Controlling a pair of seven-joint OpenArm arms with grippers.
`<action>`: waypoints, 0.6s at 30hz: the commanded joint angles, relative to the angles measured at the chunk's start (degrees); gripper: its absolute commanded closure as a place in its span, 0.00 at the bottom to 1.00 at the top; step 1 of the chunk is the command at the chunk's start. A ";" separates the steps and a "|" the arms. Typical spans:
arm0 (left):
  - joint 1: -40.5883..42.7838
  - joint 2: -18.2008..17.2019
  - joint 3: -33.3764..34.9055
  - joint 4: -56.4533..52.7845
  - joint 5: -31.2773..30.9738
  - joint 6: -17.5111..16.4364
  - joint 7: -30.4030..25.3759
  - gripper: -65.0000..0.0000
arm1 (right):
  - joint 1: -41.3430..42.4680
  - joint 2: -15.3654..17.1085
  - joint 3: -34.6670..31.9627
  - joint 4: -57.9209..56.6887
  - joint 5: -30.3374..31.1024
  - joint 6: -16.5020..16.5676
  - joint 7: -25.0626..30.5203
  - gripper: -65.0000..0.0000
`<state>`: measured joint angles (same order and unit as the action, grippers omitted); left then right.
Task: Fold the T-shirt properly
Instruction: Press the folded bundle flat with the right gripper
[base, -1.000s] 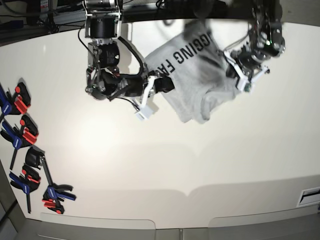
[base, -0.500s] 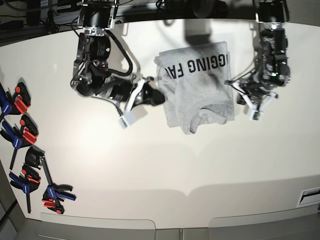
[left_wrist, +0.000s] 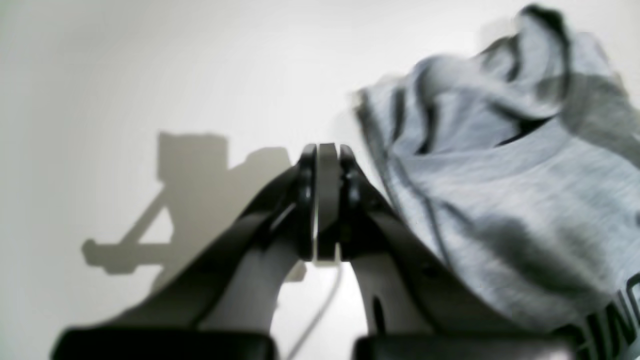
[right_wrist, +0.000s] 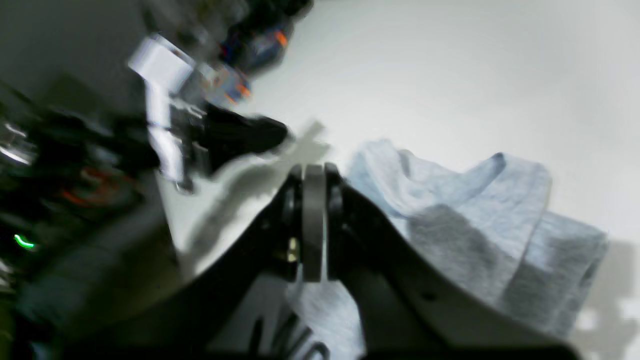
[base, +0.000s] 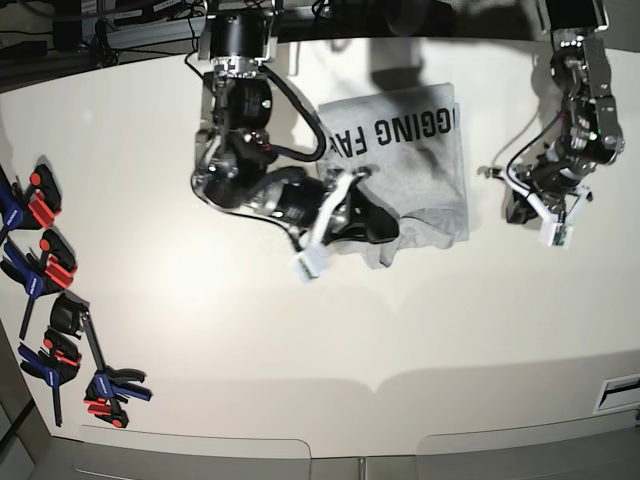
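The light grey T-shirt (base: 405, 165) lies in a folded, rumpled bundle at the back middle of the table, black lettering facing up. My right gripper (base: 385, 226) hovers over its near-left corner, jaws shut and empty; the right wrist view shows the shut fingertips (right_wrist: 314, 172) with the T-shirt (right_wrist: 475, 225) just to their right. My left gripper (base: 515, 206) sits to the right of the shirt, apart from it. In the left wrist view it (left_wrist: 327, 150) is shut on nothing, with the T-shirt (left_wrist: 500, 200) lying to its right.
Several blue, black and red clamps (base: 45, 270) lie along the table's left edge. A white label (base: 620, 392) sits at the near right. The white table (base: 300, 340) stretches toward the front edge.
The shirt, askew earlier, now rests straighter on the table. My right gripper swung right over its near-left corner. My left gripper drew away to the right.
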<state>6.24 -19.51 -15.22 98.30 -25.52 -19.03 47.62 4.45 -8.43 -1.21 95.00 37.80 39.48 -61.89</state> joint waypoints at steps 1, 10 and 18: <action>-0.22 -0.52 -1.55 1.11 -0.79 0.20 -1.75 1.00 | 1.07 -0.57 -2.73 1.07 -1.40 0.52 2.78 1.00; 4.09 -0.52 -9.14 1.11 -3.50 0.17 -2.38 1.00 | 1.11 -0.57 -17.11 -5.88 -21.03 0.52 14.23 1.00; 6.88 -0.52 -9.11 1.09 -3.06 0.17 -2.71 1.00 | 1.22 -0.57 -18.03 -22.21 -29.33 0.52 15.10 1.00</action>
<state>13.50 -19.22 -24.05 98.30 -28.10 -18.61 46.26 4.78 -8.60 -19.16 72.29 10.11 39.72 -45.43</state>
